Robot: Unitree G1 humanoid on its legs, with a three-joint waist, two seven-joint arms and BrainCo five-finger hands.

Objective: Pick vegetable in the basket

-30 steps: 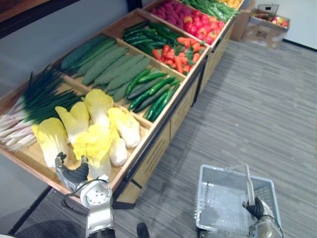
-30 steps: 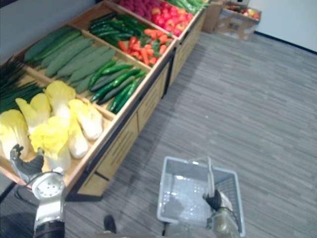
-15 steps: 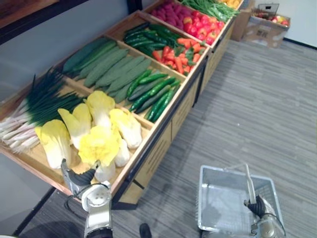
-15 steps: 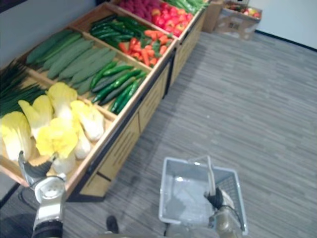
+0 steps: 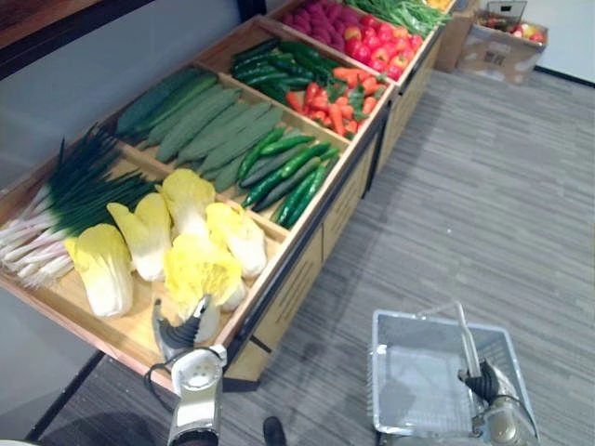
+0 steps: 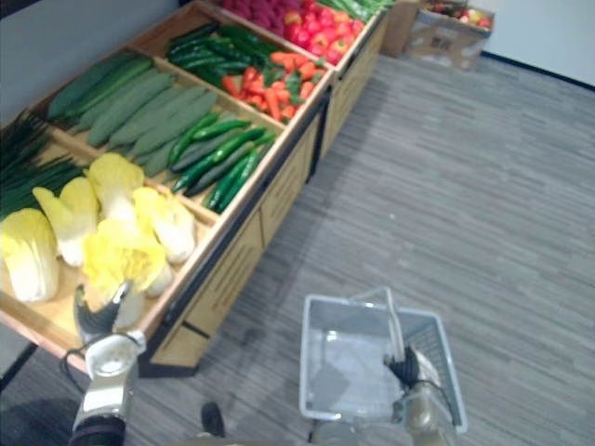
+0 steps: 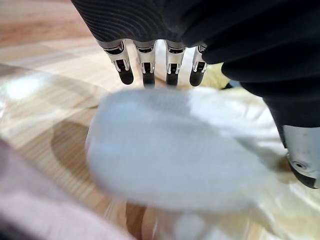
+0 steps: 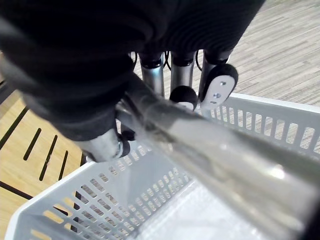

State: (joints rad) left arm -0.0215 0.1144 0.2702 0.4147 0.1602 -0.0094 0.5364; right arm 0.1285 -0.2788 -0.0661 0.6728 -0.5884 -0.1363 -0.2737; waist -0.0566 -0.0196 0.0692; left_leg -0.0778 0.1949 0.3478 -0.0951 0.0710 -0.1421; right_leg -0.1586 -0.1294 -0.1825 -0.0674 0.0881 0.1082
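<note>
Left hand: the left hand (image 5: 182,331) sits at 7 o'clock in the head view, over the near corner of the wooden display stand (image 5: 314,240). In its wrist view the fingers (image 7: 146,70) and thumb are spread wide open by a white stalk, so it is not yet grasping the napa cabbage (image 5: 199,271).
Task vegetable: the cabbage at the left hand stands leaf-end up in the nearest bin, at 8 o'clock, with its yellow leaves against a neighbouring cabbage (image 5: 238,236). Whether its base rests on the bin floor cannot be told.
Other cabbages: several more (image 5: 102,271) lie from 9 o'clock round to 1 o'clock of that one, in the same bin.
Right hand: the right hand (image 5: 483,385) is at 5 o'clock; its wrist view shows the fingers (image 8: 183,80) clenched round the basket handle (image 5: 463,336).
Basket: the grey plastic basket (image 5: 389,327) hangs above the carpet floor (image 5: 483,195) at 5 o'clock, well apart from the cabbage bin.
Same bin, far side: spring onions (image 5: 67,200) at 9 o'clock.
Next bin: pale green gourds (image 5: 200,121) and dark cucumbers (image 5: 290,173) at 11 o'clock.
Further bins: carrots (image 5: 340,93) and red vegetables (image 5: 379,50) toward 12 o'clock.
Far corner: a cardboard box (image 5: 497,48) at 1 o'clock.
</note>
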